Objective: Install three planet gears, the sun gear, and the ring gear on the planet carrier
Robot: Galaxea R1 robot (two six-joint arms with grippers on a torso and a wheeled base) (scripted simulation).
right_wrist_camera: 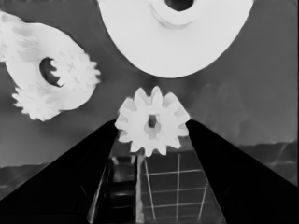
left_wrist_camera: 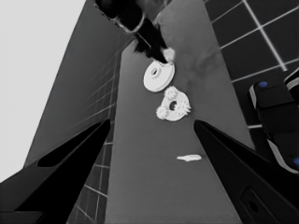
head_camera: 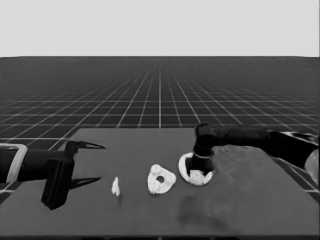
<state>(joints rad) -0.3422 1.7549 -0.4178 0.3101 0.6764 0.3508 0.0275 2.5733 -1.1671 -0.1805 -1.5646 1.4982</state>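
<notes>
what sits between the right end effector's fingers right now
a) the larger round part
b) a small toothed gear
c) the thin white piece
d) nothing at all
b: in the right wrist view a small toothed gear sits squarely between the two fingers of the right end effector, touching both, with the larger round part lying just beyond it and the thin white piece far off near the idle left arm.

Both arms are finished black near each end effector, pale grey farther back. Two long, pointed black fingers are fitted to the left end effector (head_camera: 89, 162) and right end effector (right_wrist_camera: 152, 123).
</notes>
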